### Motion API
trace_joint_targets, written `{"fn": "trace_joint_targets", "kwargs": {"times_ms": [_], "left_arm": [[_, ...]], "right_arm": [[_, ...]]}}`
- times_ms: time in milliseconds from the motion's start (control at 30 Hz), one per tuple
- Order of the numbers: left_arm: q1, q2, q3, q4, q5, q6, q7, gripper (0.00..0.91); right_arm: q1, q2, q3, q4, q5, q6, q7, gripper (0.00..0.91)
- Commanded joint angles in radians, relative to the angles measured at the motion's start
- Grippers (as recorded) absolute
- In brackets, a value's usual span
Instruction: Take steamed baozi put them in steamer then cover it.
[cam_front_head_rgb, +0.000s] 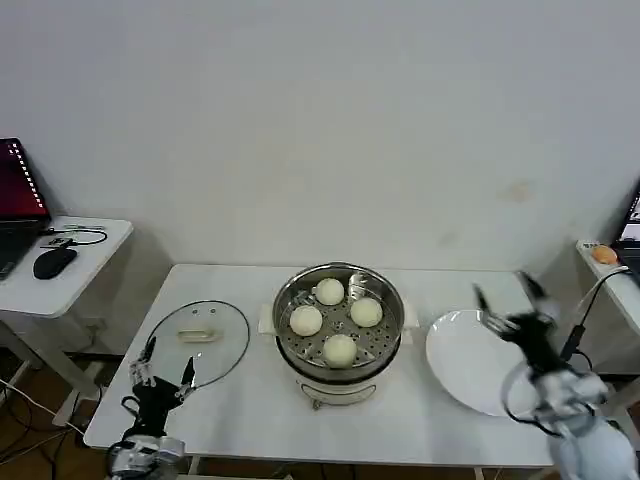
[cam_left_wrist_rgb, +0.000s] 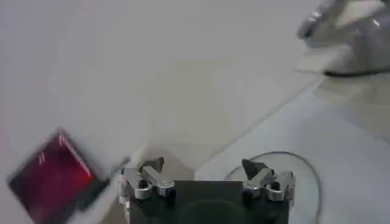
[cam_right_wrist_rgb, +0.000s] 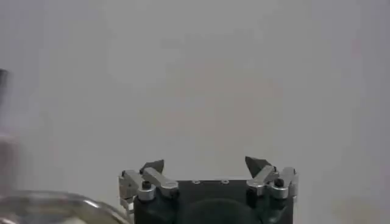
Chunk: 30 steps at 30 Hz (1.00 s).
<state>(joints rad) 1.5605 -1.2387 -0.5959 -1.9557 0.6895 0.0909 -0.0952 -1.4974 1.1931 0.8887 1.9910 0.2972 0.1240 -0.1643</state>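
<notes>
Left gripper (cam_front_head_rgb: 166, 362), fingers spread and empty, hovers at the near table edge, left of the steamer (cam_front_head_rgb: 340, 318). The cover (cam_front_head_rgb: 198, 339) lies flat just behind it. Right gripper (cam_front_head_rgb: 505, 292), open and empty, hangs over the white plate (cam_front_head_rgb: 462, 362), right of the steamer. Four steamed baozi (cam_front_head_rgb: 340, 350) sit on the steamer's tray.

place: office or lab | signs: bare white wall (cam_front_head_rgb: 330, 120), white tables (cam_front_head_rgb: 230, 400), laptop (cam_front_head_rgb: 18, 205), mouse (cam_front_head_rgb: 54, 262)
</notes>
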Motion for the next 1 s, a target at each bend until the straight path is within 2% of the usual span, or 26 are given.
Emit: {"fn": "trace_joint_targets", "kwargs": {"times_ms": [33, 367, 1000], "left_arm": [[-0.249, 0.119, 0.142, 0.357, 0.382, -0.086, -0.026, 0.907], [-0.431, 0.127, 0.191, 0.555, 0.447, -0.076, -0.051, 0.907], [-0.561, 0.126, 0.195, 0.723, 0.463, -0.066, -0.058, 0.907]], "right_arm": [[-0.244, 0.160, 0.250, 0.023, -0.011, 0.123, -0.014, 0.907], [-0.258, 0.190, 0.245, 0.014, -0.019, 0.138, -0.011, 0.907], [-0.269, 0.209, 0.211, 0.012, -0.027, 0.148, -0.011, 0.907]]}}
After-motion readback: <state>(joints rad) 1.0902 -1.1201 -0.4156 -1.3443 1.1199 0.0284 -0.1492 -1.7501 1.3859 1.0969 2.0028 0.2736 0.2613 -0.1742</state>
